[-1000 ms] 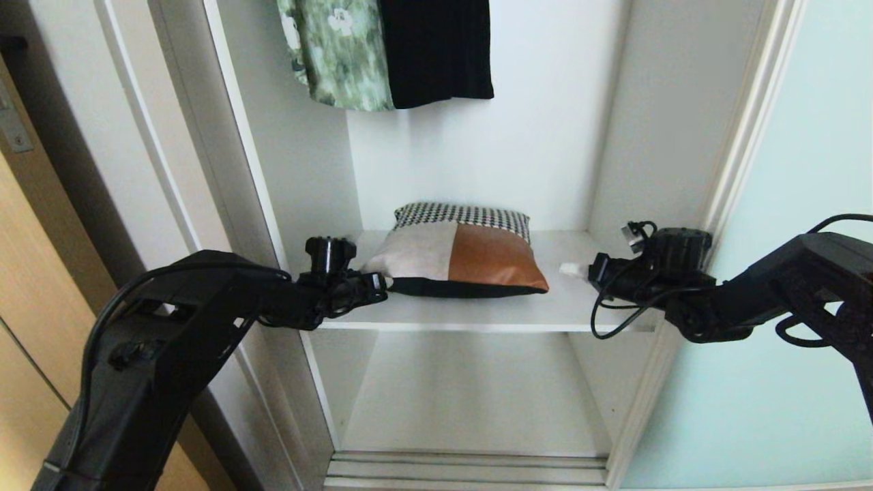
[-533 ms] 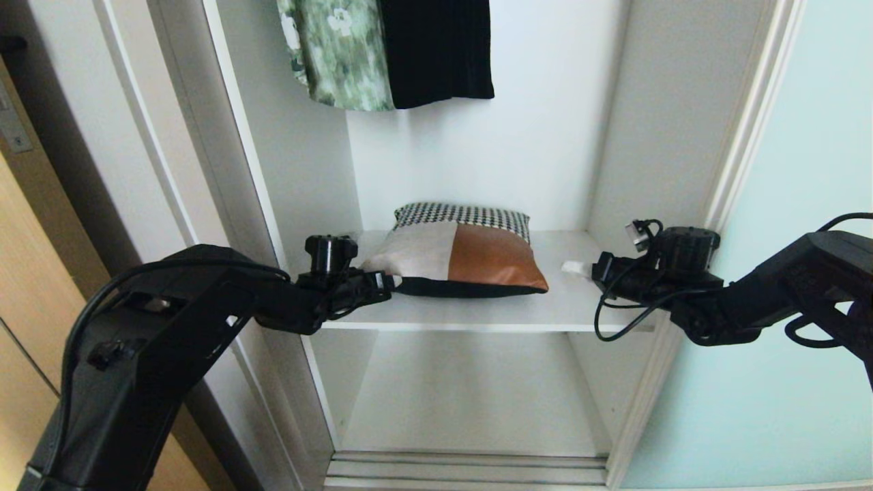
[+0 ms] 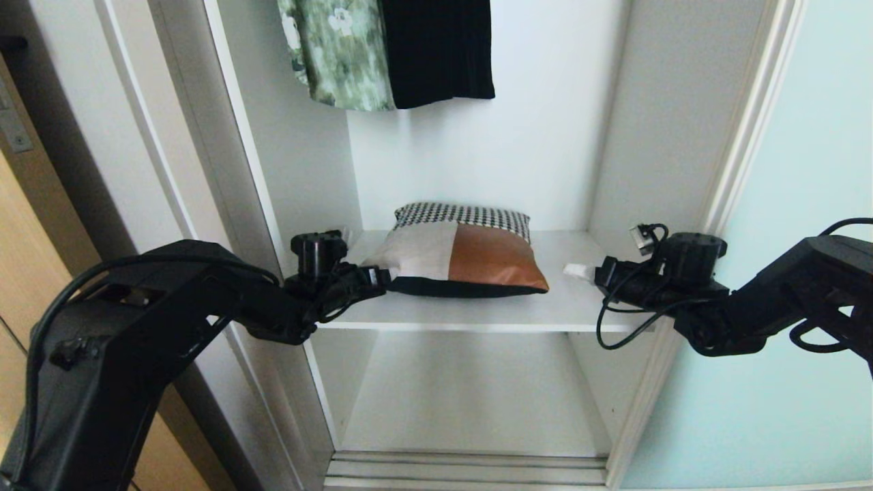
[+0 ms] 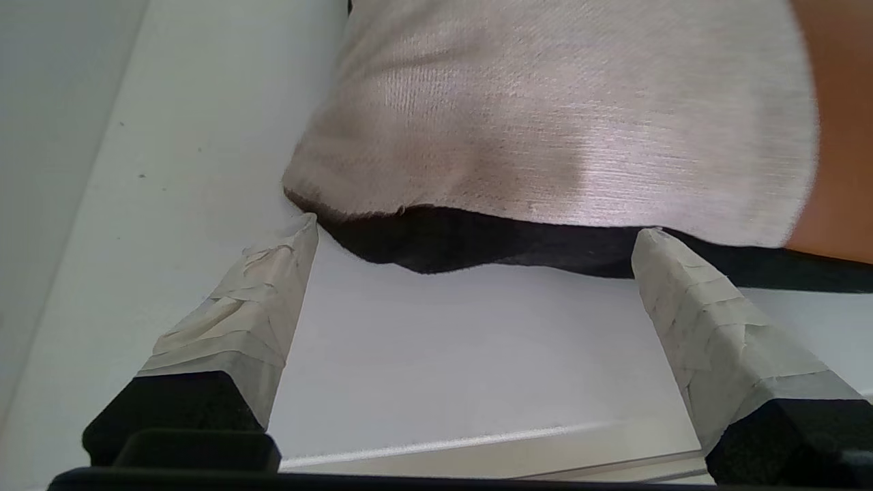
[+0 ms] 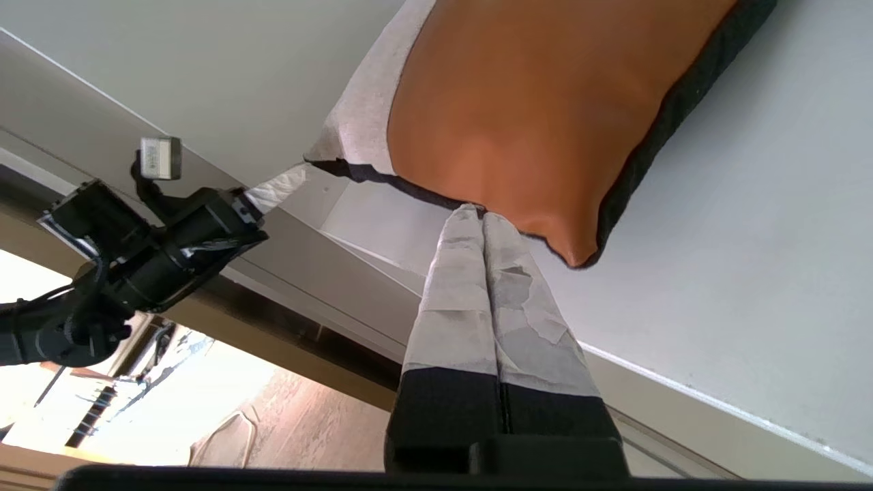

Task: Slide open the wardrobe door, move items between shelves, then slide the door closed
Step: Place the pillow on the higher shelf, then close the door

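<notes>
- A patchwork cushion (image 3: 464,259) lay at the centre of the frame on the white upper shelf (image 3: 477,310) of the open wardrobe, its front seam set back from the shelf's thin front edge, with bare board on both sides.
- The cushion showed a houndstooth band at the back, a beige panel at left, a rust-orange panel at right and a black underside along its lower seam.
- The left hand (image 3: 378,278), at centre left, had its taped fingers (image 4: 262,300) spread wide apart on either side of the cushion's beige corner, holding nothing; one fingertip sat just beside the corner, and whether it touched could not be told.
- The right hand (image 3: 578,271), at centre right, had its taped fingers (image 5: 477,286) pressed together and empty, clear of the cushion's orange corner in the head view.
- The sliding wardrobe door (image 3: 784,273), pale aqua frosted glass in a light frame, filled the right of the frame and left the opening clear.
- The lower shelf (image 3: 470,402) at bottom centre sat bare above the floor tracks.
- A green floral garment (image 3: 337,54) and a black garment (image 3: 436,51) hung at top centre, well above the cushion.
- No writing or brand could be read.
</notes>
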